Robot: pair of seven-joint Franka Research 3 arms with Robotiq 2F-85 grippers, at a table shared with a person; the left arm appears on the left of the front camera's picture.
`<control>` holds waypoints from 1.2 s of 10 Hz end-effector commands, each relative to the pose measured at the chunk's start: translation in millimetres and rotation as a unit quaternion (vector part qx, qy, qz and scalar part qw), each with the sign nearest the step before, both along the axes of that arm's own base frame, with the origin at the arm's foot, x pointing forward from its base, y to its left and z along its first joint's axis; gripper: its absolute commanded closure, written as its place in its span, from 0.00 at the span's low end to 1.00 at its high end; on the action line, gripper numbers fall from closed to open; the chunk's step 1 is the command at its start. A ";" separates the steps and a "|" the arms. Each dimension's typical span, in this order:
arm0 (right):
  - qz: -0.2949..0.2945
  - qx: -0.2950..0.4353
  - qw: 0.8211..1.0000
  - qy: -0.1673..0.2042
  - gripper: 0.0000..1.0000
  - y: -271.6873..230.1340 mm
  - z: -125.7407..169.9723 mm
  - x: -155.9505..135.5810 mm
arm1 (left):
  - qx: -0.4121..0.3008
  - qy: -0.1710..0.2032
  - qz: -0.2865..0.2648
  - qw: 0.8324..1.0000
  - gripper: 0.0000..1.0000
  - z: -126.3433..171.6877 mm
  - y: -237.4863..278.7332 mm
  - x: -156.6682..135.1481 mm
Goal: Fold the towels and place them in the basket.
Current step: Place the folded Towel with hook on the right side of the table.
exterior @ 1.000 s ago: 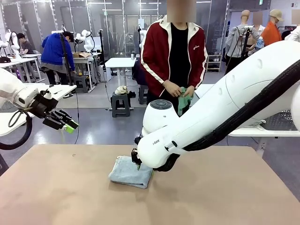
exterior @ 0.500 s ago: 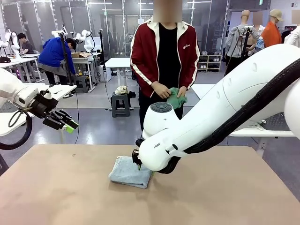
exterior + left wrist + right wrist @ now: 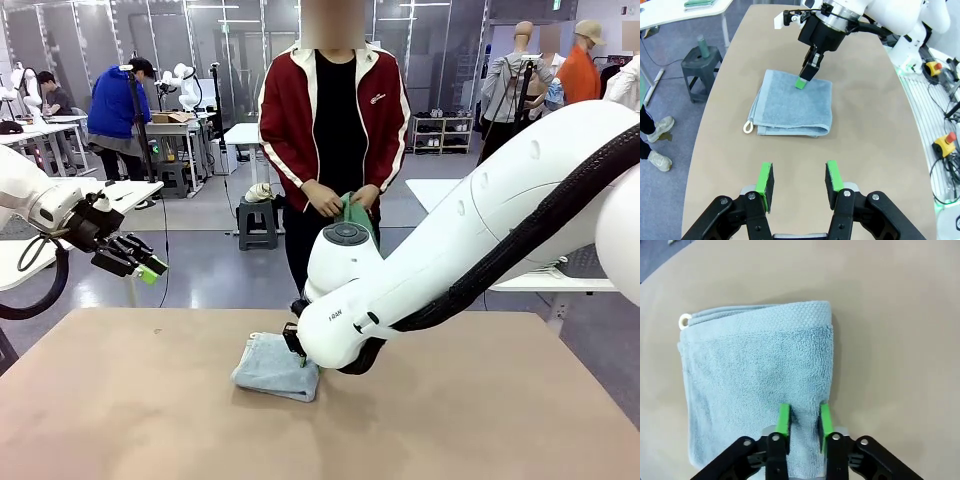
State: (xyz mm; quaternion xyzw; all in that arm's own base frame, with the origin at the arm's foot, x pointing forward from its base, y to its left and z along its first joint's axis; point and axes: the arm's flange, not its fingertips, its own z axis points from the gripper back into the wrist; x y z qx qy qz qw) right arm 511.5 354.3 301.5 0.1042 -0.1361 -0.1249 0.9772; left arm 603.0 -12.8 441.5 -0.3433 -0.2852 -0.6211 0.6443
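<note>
At the left, the left gripper [image 3: 150, 270] hangs in the air over the left part of the table, tilted down towards the middle, its jaws released with a bare gap between the green pads and nothing in them. Near the middle of the table, a little left of centre, lies the blue towel [image 3: 790, 102], folded into a thick rectangle, with a small white loop [image 3: 747, 128] sticking out at one corner. The right arm sweeps in from the right and reaches across the middle. The right gripper [image 3: 804, 421] points straight down onto the towel close to one edge, its pads pressed into the pile and clenched on a pinch of the cloth. Behind it, at the far side of the table, a person [image 3: 335, 120] in a red jacket holds a green towel [image 3: 352, 212] in both hands at waist height.
</note>
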 end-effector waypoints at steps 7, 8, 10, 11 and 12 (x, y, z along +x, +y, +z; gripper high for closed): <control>0.013 -0.005 1.000 -0.001 1.00 -0.7 -0.4 0.2 | -0.001 -0.002 -0.005 1.000 0.46 0.8 -0.2 2.6; 0.013 -0.005 1.000 -0.001 1.00 -0.7 -0.4 0.2 | -0.001 -0.002 -0.005 1.000 0.46 0.8 -0.2 2.6; 0.013 -0.005 1.000 -0.001 1.00 -0.7 -0.4 0.2 | -0.001 -0.002 -0.005 1.000 0.46 0.8 -0.2 2.6; 0.013 -0.005 1.000 -0.001 1.00 -0.7 -0.4 0.2 | -0.001 -0.002 -0.005 1.000 0.46 0.8 -0.2 2.6; 0.013 -0.005 1.000 -0.001 1.00 -0.7 -0.4 0.2 | -0.001 -0.002 -0.005 1.000 0.46 0.8 -0.2 2.6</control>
